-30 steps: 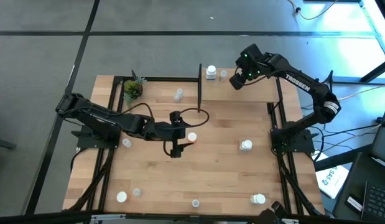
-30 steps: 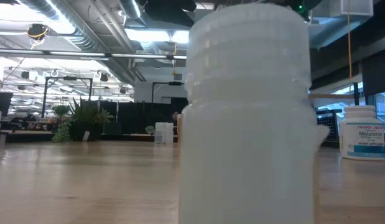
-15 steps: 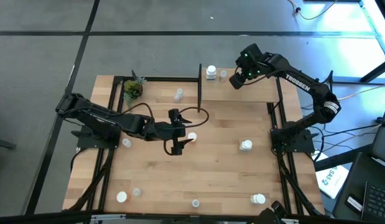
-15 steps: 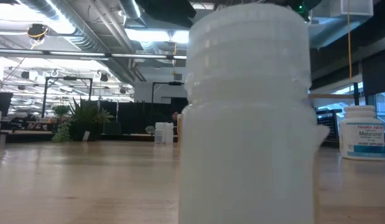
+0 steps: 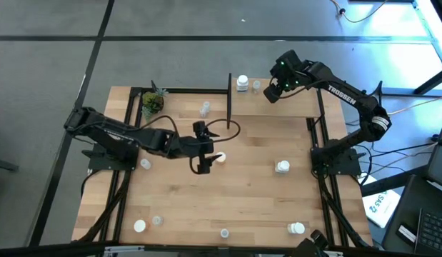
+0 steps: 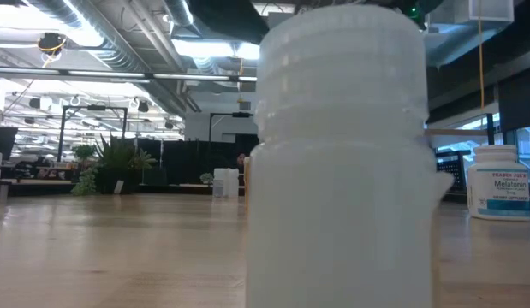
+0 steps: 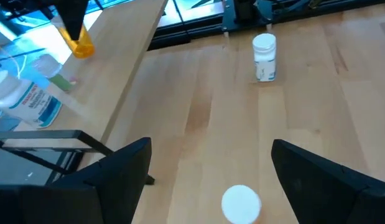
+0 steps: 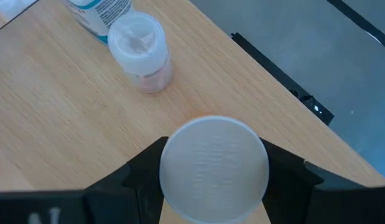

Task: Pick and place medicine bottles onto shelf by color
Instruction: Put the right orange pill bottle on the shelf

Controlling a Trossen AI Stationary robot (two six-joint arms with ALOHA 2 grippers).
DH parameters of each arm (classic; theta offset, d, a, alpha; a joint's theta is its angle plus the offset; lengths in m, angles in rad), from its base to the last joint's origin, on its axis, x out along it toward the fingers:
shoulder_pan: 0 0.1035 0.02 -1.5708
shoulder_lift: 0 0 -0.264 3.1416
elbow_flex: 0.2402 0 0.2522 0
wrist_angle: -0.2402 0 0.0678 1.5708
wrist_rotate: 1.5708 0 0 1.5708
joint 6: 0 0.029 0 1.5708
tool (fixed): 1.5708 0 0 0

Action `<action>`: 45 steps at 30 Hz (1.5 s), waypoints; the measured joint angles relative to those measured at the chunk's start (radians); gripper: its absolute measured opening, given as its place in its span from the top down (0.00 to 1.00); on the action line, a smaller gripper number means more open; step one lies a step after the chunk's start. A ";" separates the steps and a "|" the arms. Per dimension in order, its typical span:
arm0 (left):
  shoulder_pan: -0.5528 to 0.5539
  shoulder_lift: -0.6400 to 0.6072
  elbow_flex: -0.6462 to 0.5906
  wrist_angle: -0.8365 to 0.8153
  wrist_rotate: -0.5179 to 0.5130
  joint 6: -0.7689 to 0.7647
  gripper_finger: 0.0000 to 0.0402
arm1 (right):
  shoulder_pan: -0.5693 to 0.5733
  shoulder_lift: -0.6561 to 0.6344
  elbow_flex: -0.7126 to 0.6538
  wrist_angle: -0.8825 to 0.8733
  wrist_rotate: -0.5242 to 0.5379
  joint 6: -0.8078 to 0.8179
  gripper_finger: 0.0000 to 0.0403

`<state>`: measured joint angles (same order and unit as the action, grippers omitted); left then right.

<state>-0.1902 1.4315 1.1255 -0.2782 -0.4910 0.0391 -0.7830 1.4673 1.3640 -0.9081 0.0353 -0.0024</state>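
Note:
My right gripper [image 5: 273, 91] [image 8: 214, 149] is over the middle of the shelf [image 5: 292, 103], shut on an orange medicine bottle [image 7: 82, 43] with a white cap [image 8: 214, 168]. A white labelled bottle [image 5: 242, 83] and a clear one [image 5: 256, 86] stand on the shelf beside it. My left gripper [image 5: 208, 151] [image 7: 211, 149] is at mid-table, open. Its fingers are high above a white-capped bottle [image 5: 220, 157] [image 7: 242, 203], which stands on the table, and do not touch it. My right gripper pinches the orange bottle between its two fingers, at the cap's two sides [image 8: 166, 171]. The fingers [image 7: 71, 15] come from above, slanting down. The bottle hangs upright with its orange body [image 7: 83, 46] below them, over the shelf board. I cannot tell whether its base touches the board.
Standing on the table are a white bottle [image 5: 282, 167] [image 7: 264, 57] at the right and several small bottles along the near edge [image 5: 224, 233]; one of them [image 6: 342, 154] fills the low view. A clear bottle [image 5: 205, 108] and a black post [image 5: 229, 96] are at the shelf, a potted plant at the table's far left corner.
My left gripper has turned a little at mid-table, its fingers swinging slightly toward the far edge. It has stayed open high above the white-capped bottle. The right gripper and its orange bottle have kept still.

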 joint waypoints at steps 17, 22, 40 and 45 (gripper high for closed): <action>0.009 0.000 -0.001 -0.029 0.002 -0.003 0.19 | 0.000 0.000 0.000 0.013 -0.001 -0.005 0.39; 0.009 0.000 -0.001 -0.029 0.002 -0.003 0.19 | 0.000 -0.015 -0.001 0.061 -0.002 -0.032 0.39; 0.009 0.000 -0.001 -0.028 0.001 -0.003 0.19 | 0.184 -0.151 -0.001 -0.068 0.128 -0.216 0.58; 0.009 0.000 -0.001 -0.028 -0.024 -0.004 0.19 | 0.247 -0.151 -0.001 -0.140 0.145 -0.222 0.79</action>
<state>-0.1814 1.4319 1.1248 -0.3061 -0.5149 0.0353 -0.5362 1.3159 1.3628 -1.0476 0.1799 -0.2244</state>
